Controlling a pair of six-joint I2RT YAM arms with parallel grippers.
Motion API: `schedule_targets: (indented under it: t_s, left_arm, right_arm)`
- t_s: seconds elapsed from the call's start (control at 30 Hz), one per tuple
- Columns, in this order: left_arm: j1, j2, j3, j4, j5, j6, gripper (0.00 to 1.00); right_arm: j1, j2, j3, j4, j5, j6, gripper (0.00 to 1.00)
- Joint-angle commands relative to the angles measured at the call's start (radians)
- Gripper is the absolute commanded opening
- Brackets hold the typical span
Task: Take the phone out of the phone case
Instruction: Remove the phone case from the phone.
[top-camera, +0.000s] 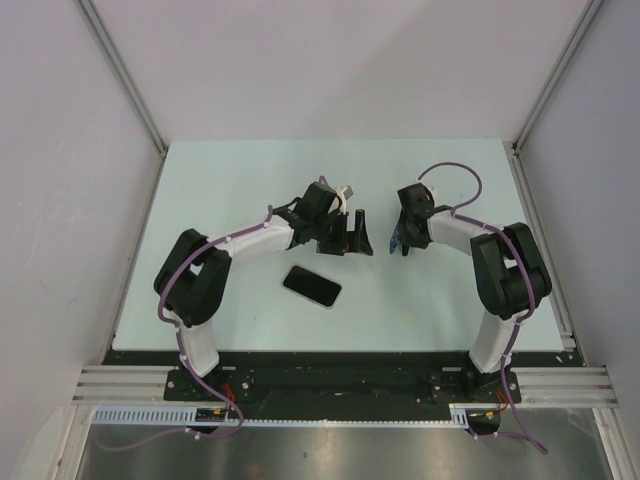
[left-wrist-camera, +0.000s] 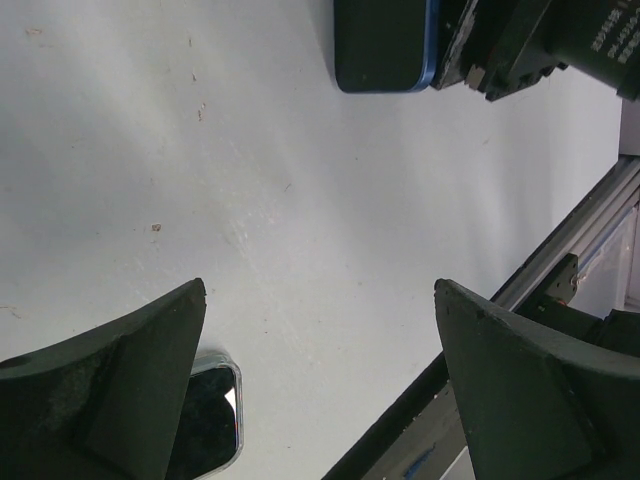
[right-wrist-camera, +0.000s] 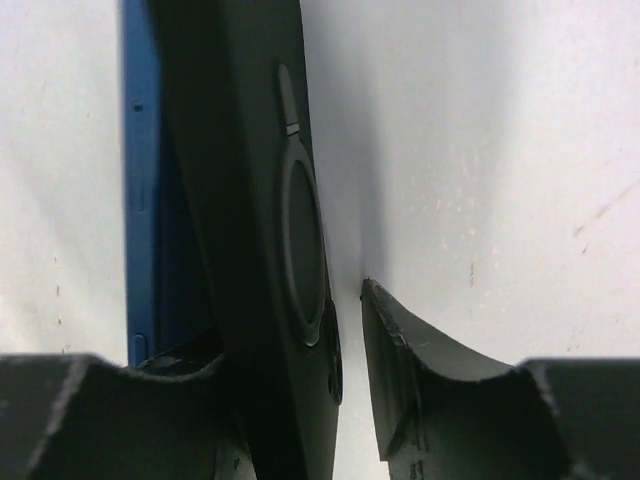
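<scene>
- Two grippers, two phones, one phone case.
- Black phone case (right-wrist-camera: 250, 200) with blue phone (right-wrist-camera: 140, 150) out beside it stands on edge between right gripper (right-wrist-camera: 230, 330) fingers; sliver of gap at one finger, grip uncertain.
- Left gripper (left-wrist-camera: 320, 290) spread wide, holding nothing, just beside the case.
- Second, dark phone (top-camera: 312, 286) flat on table (top-camera: 250, 180), near left gripper.

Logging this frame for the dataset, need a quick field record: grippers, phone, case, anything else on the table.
left gripper: open, empty, above bare table
right gripper: straddles phone case; thin gap on one side, grip unclear
phone case: black, standing on edge
phone: blue, out of the case, right beside it
other item: dark handset lying flat on table
task state: phone out
</scene>
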Motion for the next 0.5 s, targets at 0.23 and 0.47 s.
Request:
schedule_targets:
  t_s: [0.23,0.47]
  left_arm:
    - [-0.004,-0.015,-0.004,0.009,-0.001,0.022,0.99]
    - [-0.004,-0.013,0.004,0.009,0.007,0.024,0.99]
  right_arm:
    - [-0.031,0.163,0.071,-0.015,0.044,-0.041,0.0]
    - [-0.028,0.161,0.071,-0.024,0.034,-0.037,0.32]
